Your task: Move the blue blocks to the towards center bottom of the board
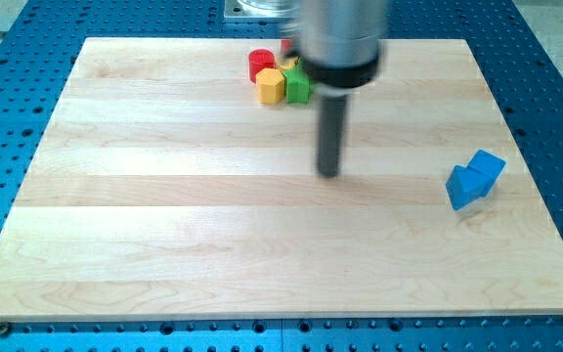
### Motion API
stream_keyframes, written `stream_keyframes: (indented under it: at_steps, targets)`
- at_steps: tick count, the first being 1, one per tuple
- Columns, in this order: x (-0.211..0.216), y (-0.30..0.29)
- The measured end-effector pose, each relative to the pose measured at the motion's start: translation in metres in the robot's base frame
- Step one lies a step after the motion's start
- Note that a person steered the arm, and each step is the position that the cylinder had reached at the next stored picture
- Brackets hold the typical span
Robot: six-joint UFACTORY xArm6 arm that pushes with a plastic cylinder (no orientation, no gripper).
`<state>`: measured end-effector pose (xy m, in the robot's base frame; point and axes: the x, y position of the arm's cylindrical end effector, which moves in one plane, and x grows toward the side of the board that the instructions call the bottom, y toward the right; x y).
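Observation:
Two blue blocks sit touching near the view's right edge of the wooden board: a blue block (464, 186) and a blue cube (487, 166) just up and right of it. My tip (329, 174) rests on the board near the middle, well to the left of the blue blocks and slightly above their level. It touches no block.
A cluster at the view's top centre holds a red cylinder (260, 64), a yellow block (271, 86) and a green block (297, 86); another red piece (287, 46) is partly hidden by the arm. The board (164, 244) lies on a blue perforated table.

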<state>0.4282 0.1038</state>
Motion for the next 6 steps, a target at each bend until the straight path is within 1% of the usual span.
stream_keyframes:
  at_steps: [1, 2, 3, 4, 5, 6]
  targets:
    - [-0.048, 0.137]
    - [-0.014, 0.224]
    - [0.026, 0.153]
    - [0.07, 0.067]
    - [0.105, 0.067]
    - [0.135, 0.035]
